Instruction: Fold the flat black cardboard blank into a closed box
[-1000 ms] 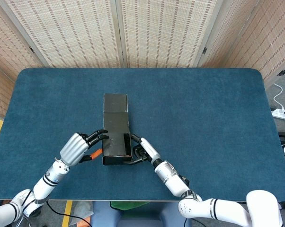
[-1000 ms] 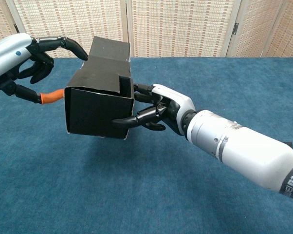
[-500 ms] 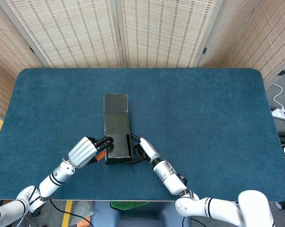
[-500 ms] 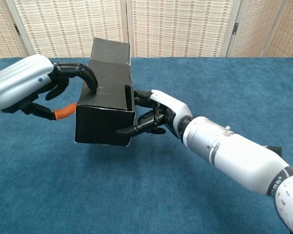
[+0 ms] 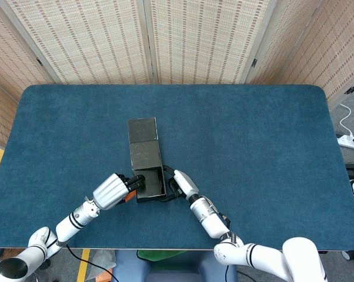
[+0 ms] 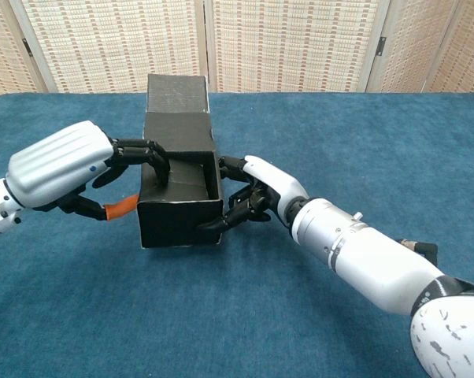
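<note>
The black cardboard box [image 5: 146, 160] [image 6: 179, 181] stands erected in the near middle of the blue table, long axis pointing away from me, its far flap lying flat. My left hand [image 5: 113, 190] [image 6: 72, 165] holds the box's near left corner, dark fingers [image 6: 146, 153] hooked over the top edge into the near opening, thumb with an orange tip [image 6: 120, 208] against the left wall. My right hand [image 5: 181, 183] [image 6: 261, 193] grips the near right corner, fingers pressed on the right wall and front edge. The near top looks open.
The blue felt table [image 5: 253, 147] stretches wide around the box. Woven screens [image 5: 147, 35] stand behind the far edge. A white power strip and cable [image 5: 349, 138] lie off the table at the right.
The box has dropped lower and slid slightly right and nearer. My left hand moved in from the left, its fingers now hooked over the box's top edge. The right hand kept its hold.
</note>
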